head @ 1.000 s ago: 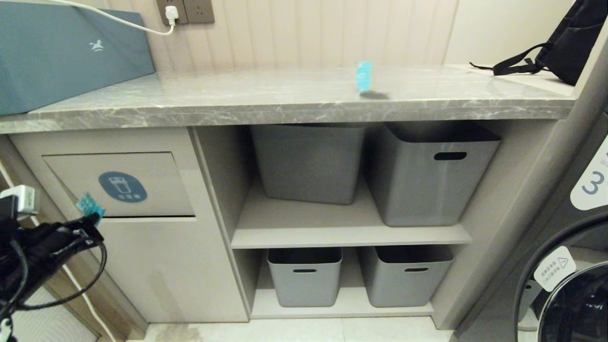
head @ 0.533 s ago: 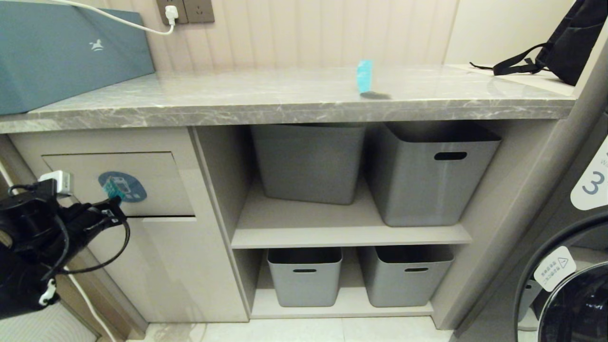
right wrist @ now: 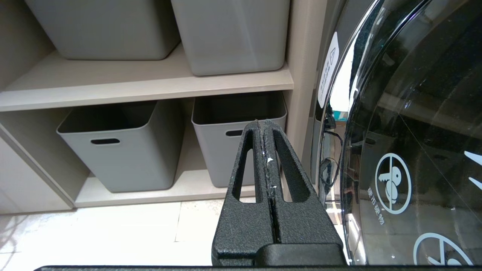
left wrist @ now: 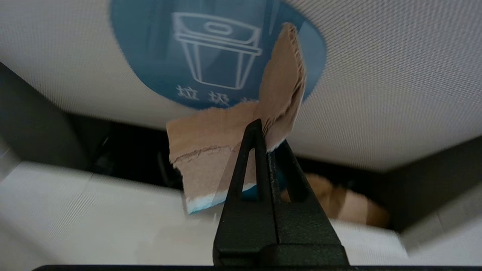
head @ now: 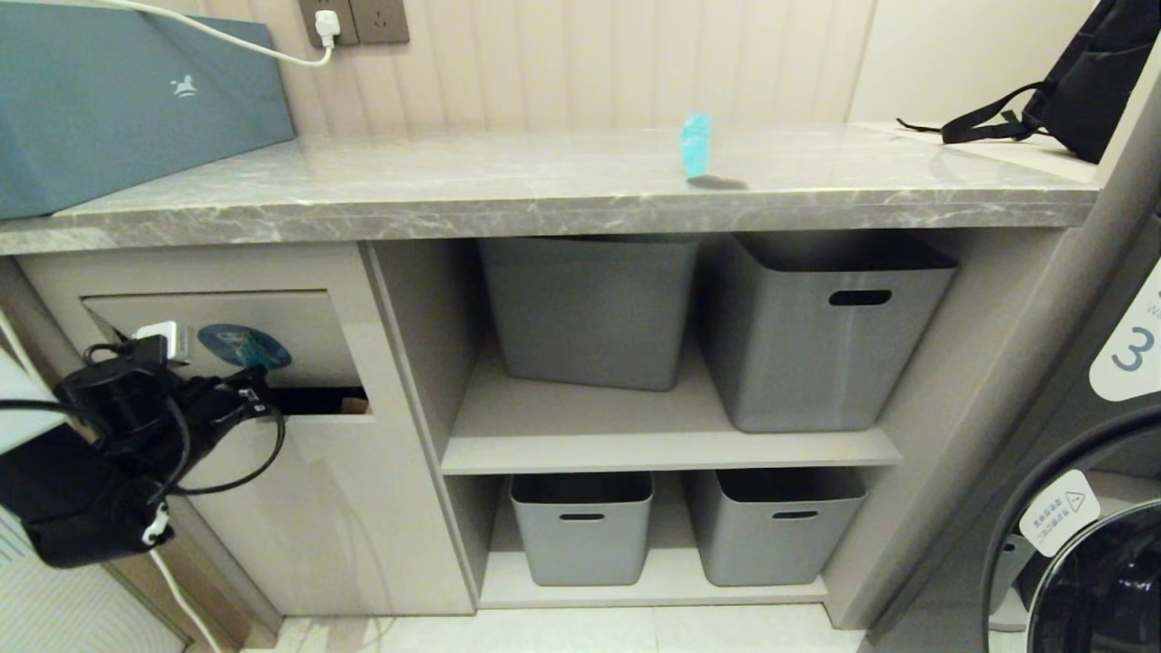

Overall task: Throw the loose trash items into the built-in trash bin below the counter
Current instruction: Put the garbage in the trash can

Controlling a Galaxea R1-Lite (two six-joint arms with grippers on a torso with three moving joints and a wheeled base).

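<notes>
teal box (head: 127, 100): far left on the counter, white cable running over it to a wall socket (head: 354, 20).
left tool (head: 249, 399): low at the left, fingers together, clamped on a cardboard scrap (left wrist: 233, 150); tip at the flap's lower edge.
held scrap: brown side toward the wrist camera, cyan edge showing by the fingers; pressed against the blue badge (left wrist: 211, 52).
trash bin flap (head: 299, 340): in the beige cabinet front under the counter, tilted inward, dark gap below it; another brown piece (left wrist: 346, 203) visible inside the opening.
counter (head: 508, 195): grey marble-look slab, glossy, beige panelled wall behind.
second scrap (head: 695, 145): cyan, standing upright on the counter right of centre, well apart from the bin.
shelves (head: 671, 444): open bay under the counter, two levels, two grey tubs (head: 821, 331) on each.
backpack (head: 1079, 82): black, at the counter's far right end.
washer door (head: 1088, 562): dark round glass at the right edge, pale tiled floor below.
right tool (right wrist: 263, 126): low, near the washer door and the lower tubs, fingers together, nothing between them.
</notes>
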